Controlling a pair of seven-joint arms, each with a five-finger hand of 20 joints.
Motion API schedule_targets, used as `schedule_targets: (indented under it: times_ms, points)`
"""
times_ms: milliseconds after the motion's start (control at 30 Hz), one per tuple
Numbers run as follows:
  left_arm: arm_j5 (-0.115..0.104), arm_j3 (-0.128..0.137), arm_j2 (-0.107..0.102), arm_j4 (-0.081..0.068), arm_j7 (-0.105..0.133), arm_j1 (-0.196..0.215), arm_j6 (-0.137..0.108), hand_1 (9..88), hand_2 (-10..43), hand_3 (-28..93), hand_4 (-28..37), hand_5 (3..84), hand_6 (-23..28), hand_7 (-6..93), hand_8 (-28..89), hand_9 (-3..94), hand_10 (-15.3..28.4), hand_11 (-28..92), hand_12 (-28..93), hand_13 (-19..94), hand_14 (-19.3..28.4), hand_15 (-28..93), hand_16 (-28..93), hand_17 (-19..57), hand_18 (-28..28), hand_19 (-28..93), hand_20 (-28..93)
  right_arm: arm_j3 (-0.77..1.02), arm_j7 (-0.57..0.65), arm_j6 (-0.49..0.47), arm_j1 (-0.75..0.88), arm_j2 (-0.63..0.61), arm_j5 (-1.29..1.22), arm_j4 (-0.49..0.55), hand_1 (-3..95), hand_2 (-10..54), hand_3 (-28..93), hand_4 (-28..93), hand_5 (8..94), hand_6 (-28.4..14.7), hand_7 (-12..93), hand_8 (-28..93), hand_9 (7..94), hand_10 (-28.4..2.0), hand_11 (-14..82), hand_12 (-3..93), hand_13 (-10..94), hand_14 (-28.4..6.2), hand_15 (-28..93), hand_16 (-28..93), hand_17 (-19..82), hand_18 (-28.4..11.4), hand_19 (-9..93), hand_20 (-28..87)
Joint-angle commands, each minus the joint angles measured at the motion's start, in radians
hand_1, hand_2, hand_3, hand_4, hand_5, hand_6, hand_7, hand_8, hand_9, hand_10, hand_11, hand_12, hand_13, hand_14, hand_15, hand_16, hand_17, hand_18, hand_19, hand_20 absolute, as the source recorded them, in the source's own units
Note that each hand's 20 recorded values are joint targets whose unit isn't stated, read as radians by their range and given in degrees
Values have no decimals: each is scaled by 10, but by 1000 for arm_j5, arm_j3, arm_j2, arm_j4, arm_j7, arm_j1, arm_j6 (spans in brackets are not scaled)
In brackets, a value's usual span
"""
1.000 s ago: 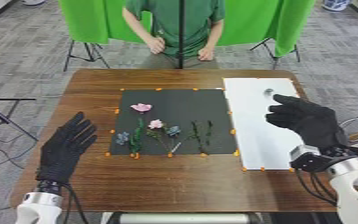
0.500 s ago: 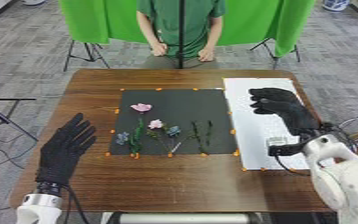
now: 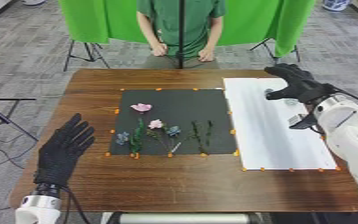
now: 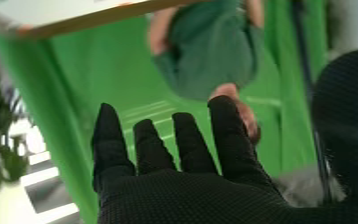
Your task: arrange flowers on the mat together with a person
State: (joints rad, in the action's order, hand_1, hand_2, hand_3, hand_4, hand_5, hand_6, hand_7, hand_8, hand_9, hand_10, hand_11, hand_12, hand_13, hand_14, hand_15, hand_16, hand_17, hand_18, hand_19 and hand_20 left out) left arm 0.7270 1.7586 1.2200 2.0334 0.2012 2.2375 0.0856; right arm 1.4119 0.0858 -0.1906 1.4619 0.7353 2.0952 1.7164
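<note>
Centrally, the brown wooden tabletop [image 3: 158,187] supports one white sheet [image 3: 273,140] on the right and one dark mat [image 3: 180,102] to its left. Two gloved hands flank the mat. The left hand [image 3: 62,150] is open, fingers extended, over the tabletop's left side; the right hand [image 3: 293,84] is open above the far right part of the sheet, and the right wrist view shows its fingers straight and spread, the thumb apart. Both hands are empty.

The flowers all lie on the mat, to the right of the left hand and apart from it; relative to the right hand, they lie well to the left and nearer the robot. Counted by kind: two dark green sprigs [image 3: 208,134] side by side at right; one leafy green stem [image 3: 136,137] at left; two pink blossoms [image 3: 141,107], one farther from the robot than the other; two blue flower heads [image 3: 122,138], one at left, one beside the nearer pink blossom. Small orange markers [image 3: 233,131] edge mat and sheet.
</note>
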Motion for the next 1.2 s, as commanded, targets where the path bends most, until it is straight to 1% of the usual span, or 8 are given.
schedule_targets:
  times_ms: [33,200,267,433,567,767,900,1200]
  points:
    - [-3,1,1,-2,-2,13,-10,241,-5,710,-280,348,33,148,-82,285,119,163,150,242,139,190,21,-91,212,417,81,-120,98,71,-133,-16,278,-154,187,-95,828,-275,226,-36,140,-79,211,-107,-35,275,183,-134,-75,404,13,-201,341,200]
    - [-1,-6,3,-4,-8,9,1,241,-5,710,-280,348,32,149,-82,285,119,164,149,243,139,193,20,-91,212,418,81,-195,163,118,-208,-3,271,-252,191,-95,827,-282,280,-6,196,-117,270,-115,75,267,299,-145,58,339,97,-237,478,274]
    - [-2,-8,2,-3,-5,11,-5,241,-4,709,-280,348,32,150,-82,285,119,164,149,243,140,193,19,-91,212,418,81,-222,192,121,-236,4,272,-277,194,-95,828,-282,301,-1,216,-129,295,-120,115,253,334,-142,129,290,125,-239,511,288]
    - [-2,-8,1,0,-3,16,-7,242,-4,709,-280,348,32,150,-83,285,120,164,148,245,140,196,18,-90,212,418,81,-282,247,122,-298,36,265,-351,234,-95,832,-282,362,-34,230,-136,428,-125,243,232,451,-104,329,205,175,-222,611,330]
    - [-2,-10,1,-2,-8,14,-2,241,-4,709,-279,348,32,151,-83,285,120,165,148,245,141,197,17,-90,212,418,81,-300,283,116,-311,52,287,-387,248,-95,836,-283,385,-42,238,-137,460,-122,281,227,474,-94,418,175,173,-213,630,346]
    - [3,-7,1,-8,-18,1,10,241,-4,709,-280,349,32,152,-84,287,120,164,148,247,142,200,16,-91,212,419,80,-295,317,62,-290,49,323,-392,273,-95,857,-282,425,-30,276,-149,502,-119,344,242,495,-86,472,166,175,-205,633,350]
    - [5,-3,1,-10,-25,0,14,241,-4,709,-280,350,32,153,-84,290,120,166,148,247,142,201,15,-91,212,420,80,-272,319,-10,-276,52,323,-383,277,-95,863,-282,455,-30,284,-155,525,-118,372,251,510,-86,484,164,177,-202,636,350]
    - [7,-1,1,-10,-31,0,22,241,-3,708,-280,354,35,151,-83,296,123,169,145,257,143,212,13,-91,213,421,80,-275,297,-2,-267,67,334,-391,289,-95,855,-283,486,-16,313,-157,570,-104,395,254,556,-82,499,163,189,-199,644,350]
